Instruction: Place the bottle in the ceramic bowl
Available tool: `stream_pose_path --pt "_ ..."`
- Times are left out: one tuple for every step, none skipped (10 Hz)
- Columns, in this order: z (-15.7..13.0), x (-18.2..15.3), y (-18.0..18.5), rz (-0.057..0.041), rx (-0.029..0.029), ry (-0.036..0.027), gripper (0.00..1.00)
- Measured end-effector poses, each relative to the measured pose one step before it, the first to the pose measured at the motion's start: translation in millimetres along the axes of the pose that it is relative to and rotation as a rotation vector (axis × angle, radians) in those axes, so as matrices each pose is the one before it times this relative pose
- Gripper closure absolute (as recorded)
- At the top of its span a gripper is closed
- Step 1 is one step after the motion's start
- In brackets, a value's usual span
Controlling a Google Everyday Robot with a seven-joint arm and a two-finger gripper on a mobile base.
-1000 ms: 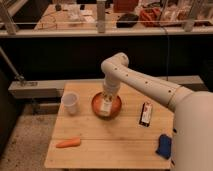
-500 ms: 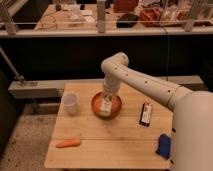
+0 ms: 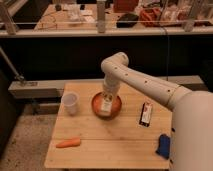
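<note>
Camera view: end effector over round terracotta bowl

The tool is seen directly above the ceramic bowl, which is set toward the back of the wooden bench. The bottle is found inside the bowl, roughly upright and just under the tool. A white cup is placed just left of the bowl and a dark flat packet to its right, while an orange carrot is laid in front of the bowl to the left and a blue object in front to the right.
</note>
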Motion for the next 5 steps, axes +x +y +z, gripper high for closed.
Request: stream_pose_path --pt "0.45 0.06 0.05 -0.00151 0.00038 -0.00158 0.55" --pt "-0.07 0.26 -0.34 -0.00163 0.00106 -0.00041 0.53" --pt "0.40 -0.01 -0.21 -0.00159 0.00120 -0.00165 0.48" --pt "-0.26 0.17 -0.19 -0.00182 0.00082 -0.00055 0.47" --pt "0.71 -0.20 -0.04 -0.00214 -0.00021 -0.00284 0.47"
